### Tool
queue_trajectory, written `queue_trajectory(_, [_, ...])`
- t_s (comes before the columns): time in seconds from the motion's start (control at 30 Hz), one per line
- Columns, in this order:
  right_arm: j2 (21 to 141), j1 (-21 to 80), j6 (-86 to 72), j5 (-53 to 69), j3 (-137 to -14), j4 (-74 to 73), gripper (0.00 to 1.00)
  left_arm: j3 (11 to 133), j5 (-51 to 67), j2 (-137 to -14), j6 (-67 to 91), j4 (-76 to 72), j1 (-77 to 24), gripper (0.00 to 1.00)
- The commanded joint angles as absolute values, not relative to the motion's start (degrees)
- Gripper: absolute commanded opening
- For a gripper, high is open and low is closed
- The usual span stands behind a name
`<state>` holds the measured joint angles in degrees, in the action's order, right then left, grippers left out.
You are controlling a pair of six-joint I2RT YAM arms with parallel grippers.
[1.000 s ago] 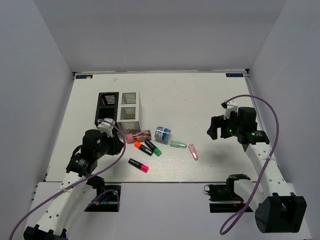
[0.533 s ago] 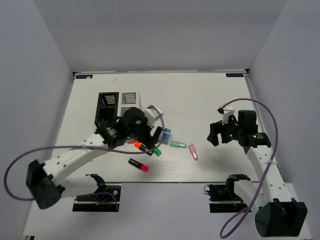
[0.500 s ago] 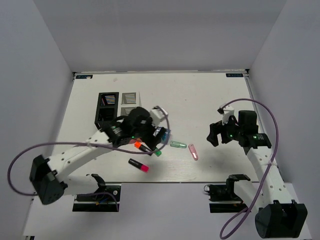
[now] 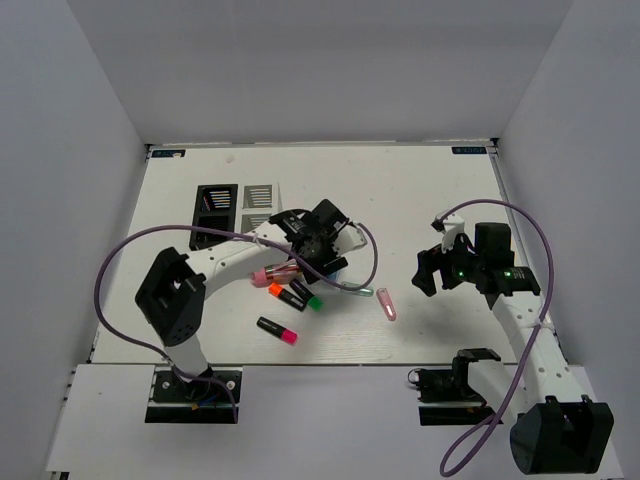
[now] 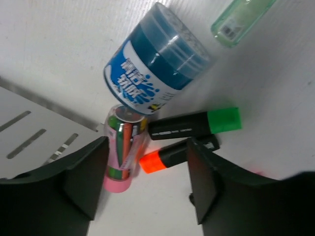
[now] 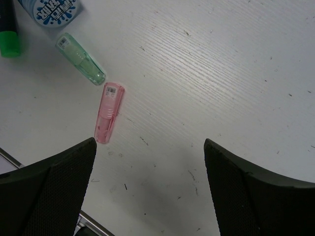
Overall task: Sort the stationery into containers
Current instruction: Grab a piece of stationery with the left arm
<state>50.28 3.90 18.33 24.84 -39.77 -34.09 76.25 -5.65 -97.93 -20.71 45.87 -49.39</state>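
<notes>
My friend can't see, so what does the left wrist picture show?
The open left gripper hovers above a blue-white roll, a pink roll, a green-capped marker and an orange-capped marker, all lying on the table. A translucent green capsule lies top right.

Two boxes stand side by side at the back left of the worktop, the left box and the right box. Just in front of the right box lies a heap. There the first roll seems to touch the second roll. The first marker and second marker lie side by side against that roll. The third marker lies alone nearer the front. Right of the heap, the first capsule lies just beside the second capsule.
</notes>
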Motion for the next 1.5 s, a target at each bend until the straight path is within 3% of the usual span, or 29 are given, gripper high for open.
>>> queue_trajectory(0.0, [50.01,3.96,18.9,25.49,-39.9,-32.87,0.91,79.54,-6.67,-98.6,-23.55,49.66,-47.29,0.79])
queue_trajectory(0.4, [51.24,3.96,18.98,25.4,-40.17,-33.05,0.91,74.01,-6.42,-101.07,-25.4,45.62,-44.21,0.78])
queue_trajectory(1.33, [50.71,3.96,19.51,26.63,-40.34,-33.75,0.91,73.57,-11.16,-111.35,-29.09,42.36,-44.74,0.69])
queue_trajectory(1.4, [50.62,3.96,19.6,26.63,-40.43,-33.75,0.91,73.39,-11.86,-111.97,-29.18,42.45,-45.17,0.68])
queue_trajectory(1.47, [50.36,3.96,19.51,26.72,-40.43,-33.93,0.91,73.39,-12.04,-112.41,-29.0,42.63,-45.44,0.58])
